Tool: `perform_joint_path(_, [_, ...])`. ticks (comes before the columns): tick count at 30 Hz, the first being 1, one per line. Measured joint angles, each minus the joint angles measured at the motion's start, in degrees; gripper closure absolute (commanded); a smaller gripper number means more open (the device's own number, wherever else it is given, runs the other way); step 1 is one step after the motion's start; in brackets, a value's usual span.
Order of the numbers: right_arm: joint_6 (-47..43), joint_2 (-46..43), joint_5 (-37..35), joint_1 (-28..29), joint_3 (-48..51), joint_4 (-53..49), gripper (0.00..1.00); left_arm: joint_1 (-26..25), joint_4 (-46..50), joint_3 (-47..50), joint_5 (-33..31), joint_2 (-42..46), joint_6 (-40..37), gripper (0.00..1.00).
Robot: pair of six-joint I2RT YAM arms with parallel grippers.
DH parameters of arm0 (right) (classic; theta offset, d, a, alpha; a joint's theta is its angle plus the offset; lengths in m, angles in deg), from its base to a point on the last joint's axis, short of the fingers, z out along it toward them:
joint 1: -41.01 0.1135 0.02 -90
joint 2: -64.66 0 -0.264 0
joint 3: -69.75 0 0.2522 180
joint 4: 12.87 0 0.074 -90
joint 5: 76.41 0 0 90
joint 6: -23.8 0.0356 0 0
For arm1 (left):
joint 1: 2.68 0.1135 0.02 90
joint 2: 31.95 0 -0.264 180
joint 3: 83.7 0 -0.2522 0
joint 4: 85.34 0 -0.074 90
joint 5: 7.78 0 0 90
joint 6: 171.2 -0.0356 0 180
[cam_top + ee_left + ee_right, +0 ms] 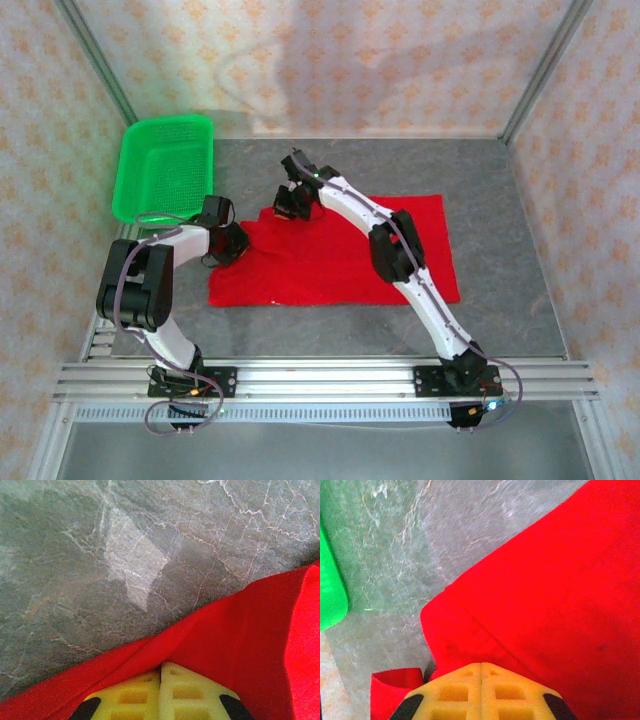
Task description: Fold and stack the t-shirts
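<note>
The bright red soft cloth t-shirt is being shown spread flat on the grey stone-patterned table, at the centre of the top frame. The printed side cannot be told.

The left gripper is being presented at the t-shirt's left edge. In the left wrist frame, its yellow fingers are being pressed together at bottom centre, and a raised ridge of the red cloth is being pinched at their tips.

The right gripper is being presented at the t-shirt's upper left corner. Its fingers are likewise being pressed together over the flat cloth.

The green plastic mesh basket is being displayed at upper left, apart from the t-shirt.
</note>
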Motion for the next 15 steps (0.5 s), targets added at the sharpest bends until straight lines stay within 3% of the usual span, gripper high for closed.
perform_joint_path(2, [-1.3,-0.1,0.7,0.0,0.0,-0.2,0.61,0.0,0.1,-0.1,0.0,0.0,0.0,0.99])
perform_joint_path(4, [-3.9,-0.8,1.4,0.2,1.3,0.4,0.55,0.3,0.2,-0.1,0.6,0.0,0.0,0.98])
perform_joint_path(9, [-7.4,-5.8,4.8,0.3,10.3,5.1,0.53,0.8,2.7,-0.9,2.2,0.3,0.2,0.97])
perform_joint_path(15, [-12.9,-6.7,7.1,0.8,11.9,8.3,0.54,1.0,8.0,-2.6,2.7,0.5,0.7,0.96])
